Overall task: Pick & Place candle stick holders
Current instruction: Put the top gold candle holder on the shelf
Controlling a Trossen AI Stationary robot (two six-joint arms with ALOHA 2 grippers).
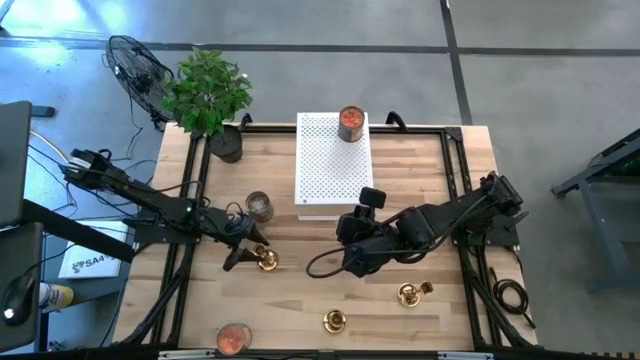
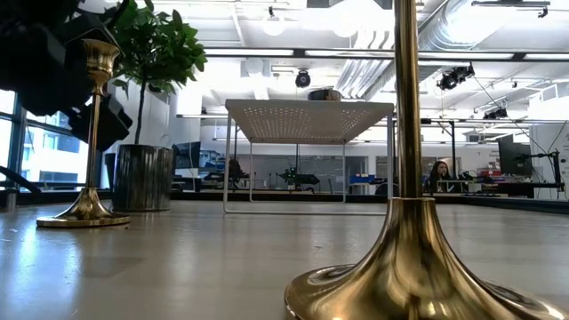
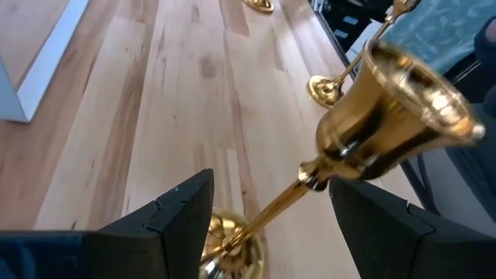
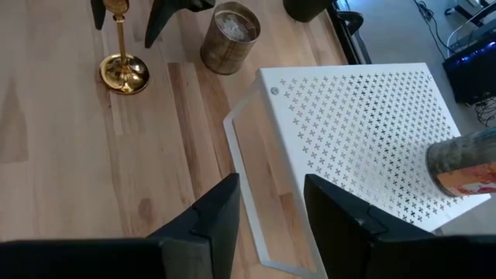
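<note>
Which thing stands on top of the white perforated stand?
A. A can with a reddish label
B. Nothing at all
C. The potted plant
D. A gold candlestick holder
A: the high view shows the can with a reddish label on the far edge of the white perforated stand, and the right wrist view shows it there too; all three gold candlestick holders stand on the table.

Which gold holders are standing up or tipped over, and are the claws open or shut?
Left holder: upright on the table.
Front holder: upright, nothing touching it.
Right holder: upright on its base.
Left claw: open, one finger on each side of the left holder's stem.
Right claw: open, empty, by the white shelf.
</note>
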